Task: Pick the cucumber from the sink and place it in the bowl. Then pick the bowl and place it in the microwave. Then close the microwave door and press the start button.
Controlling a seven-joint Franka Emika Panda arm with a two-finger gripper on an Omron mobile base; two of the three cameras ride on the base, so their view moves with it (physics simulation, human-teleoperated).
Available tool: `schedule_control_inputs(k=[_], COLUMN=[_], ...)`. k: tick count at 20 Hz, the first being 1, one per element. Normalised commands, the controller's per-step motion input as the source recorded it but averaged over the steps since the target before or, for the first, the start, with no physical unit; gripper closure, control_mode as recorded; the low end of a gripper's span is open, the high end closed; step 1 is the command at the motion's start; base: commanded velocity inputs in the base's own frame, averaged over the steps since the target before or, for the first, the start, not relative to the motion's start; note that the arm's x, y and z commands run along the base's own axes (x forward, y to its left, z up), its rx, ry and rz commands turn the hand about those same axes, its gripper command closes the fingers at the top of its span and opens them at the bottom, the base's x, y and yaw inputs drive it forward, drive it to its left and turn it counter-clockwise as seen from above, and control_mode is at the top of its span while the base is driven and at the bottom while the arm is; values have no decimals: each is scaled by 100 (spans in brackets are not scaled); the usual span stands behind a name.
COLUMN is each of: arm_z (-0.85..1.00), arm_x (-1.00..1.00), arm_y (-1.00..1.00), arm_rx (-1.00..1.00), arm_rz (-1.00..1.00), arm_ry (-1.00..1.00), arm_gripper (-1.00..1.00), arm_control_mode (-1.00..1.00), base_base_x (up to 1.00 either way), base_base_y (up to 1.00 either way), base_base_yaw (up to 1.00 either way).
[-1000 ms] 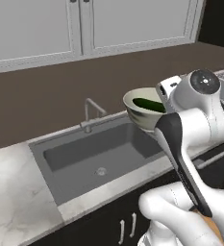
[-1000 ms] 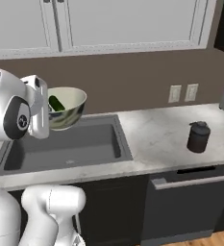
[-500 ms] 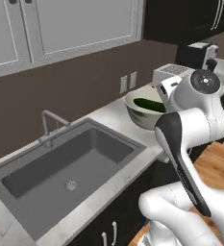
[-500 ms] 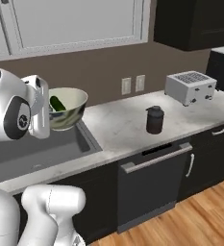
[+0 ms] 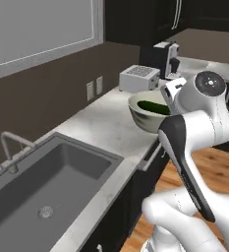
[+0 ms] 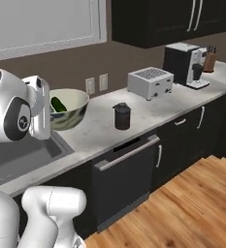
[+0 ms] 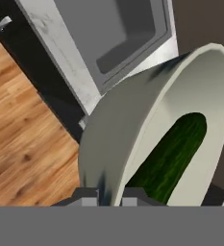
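Above the counter, pale bowl [image 5: 148,114] with dark cucumber [image 5: 153,107], rim pinched in tool [image 7: 110,194].

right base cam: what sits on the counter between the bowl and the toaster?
A small dark lidded canister stands between the bowl and the toaster, in the right base view.

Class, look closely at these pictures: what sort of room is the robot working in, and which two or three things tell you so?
A home kitchen, rendered rather than real. The clues: a grey sink set in a white marble counter, a toaster and a coffee machine standing on that counter, and dark cabinets below.
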Motion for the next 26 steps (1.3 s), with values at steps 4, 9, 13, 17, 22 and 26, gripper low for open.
schedule_control_inputs(k=[4, 9, 13, 17, 22, 26], arm_z=[0, 0, 0, 0, 0, 0], arm_x=[0, 0, 0, 0, 0, 0], arm_y=[0, 0, 0, 0, 0, 0], arm_rx=[0, 0, 0, 0, 0, 0], arm_rz=[0, 0, 0, 0, 0, 0], arm_ry=[0, 0, 0, 0, 0, 0], arm_gripper=[100, 100, 100, 100, 100, 100], arm_control_mode=[100, 100, 100, 100, 100, 100], base_base_x=[45, 46, 37, 29, 25, 8], base_base_y=[-32, -61, -99, -98, -83, -55], base_base_yaw=[-35, -27, -15, -31, -42, -52])
